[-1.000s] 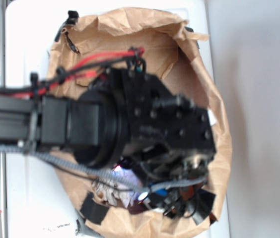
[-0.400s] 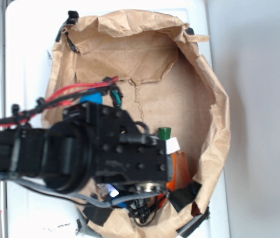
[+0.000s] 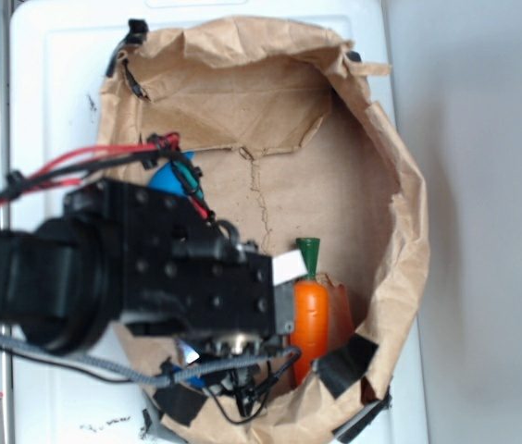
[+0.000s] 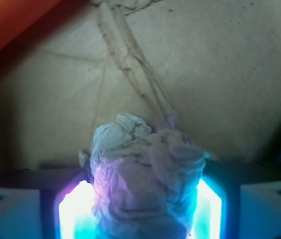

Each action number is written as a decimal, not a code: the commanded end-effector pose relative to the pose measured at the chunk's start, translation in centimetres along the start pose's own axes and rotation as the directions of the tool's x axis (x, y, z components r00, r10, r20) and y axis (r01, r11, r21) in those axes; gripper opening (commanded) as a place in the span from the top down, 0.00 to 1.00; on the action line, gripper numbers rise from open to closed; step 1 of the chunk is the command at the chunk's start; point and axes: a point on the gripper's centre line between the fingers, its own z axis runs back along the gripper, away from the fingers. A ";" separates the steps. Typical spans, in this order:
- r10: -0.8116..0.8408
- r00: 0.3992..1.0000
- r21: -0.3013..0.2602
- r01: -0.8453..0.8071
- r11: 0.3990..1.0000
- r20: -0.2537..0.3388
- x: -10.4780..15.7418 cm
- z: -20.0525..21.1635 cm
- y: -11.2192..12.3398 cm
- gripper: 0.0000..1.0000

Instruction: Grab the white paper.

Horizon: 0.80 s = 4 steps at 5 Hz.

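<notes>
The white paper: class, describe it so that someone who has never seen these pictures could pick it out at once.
Start at the big brown paper bag lying open on the white surface; the black arm reaches into it. In the wrist view, the gripper has the white paper between its glowing fingers. It is a crumpled, wrinkled off-white wad, unlike the smooth orange carrot.

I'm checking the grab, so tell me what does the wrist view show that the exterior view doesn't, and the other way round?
Only the wrist view shows the white paper, a crumpled wad sitting between the glowing fingers. Only the exterior view shows the carrot's green top, a blue object behind the arm, the bag's whole rim and the white surface under it. Both show the brown paper bag floor and the orange carrot.
</notes>
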 end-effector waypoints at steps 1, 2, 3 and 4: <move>-0.038 0.995 -0.117 0.048 0.992 0.087 1.0 10.4 3.2 1.00; -0.051 0.985 -0.078 0.064 0.995 0.165 0.1 12.5 4.4 1.00; -0.008 0.936 0.027 -0.002 1.000 0.351 -1.0 14.5 5.9 1.00; 0.027 0.899 0.049 -0.053 0.997 0.437 -1.5 16.1 6.6 1.00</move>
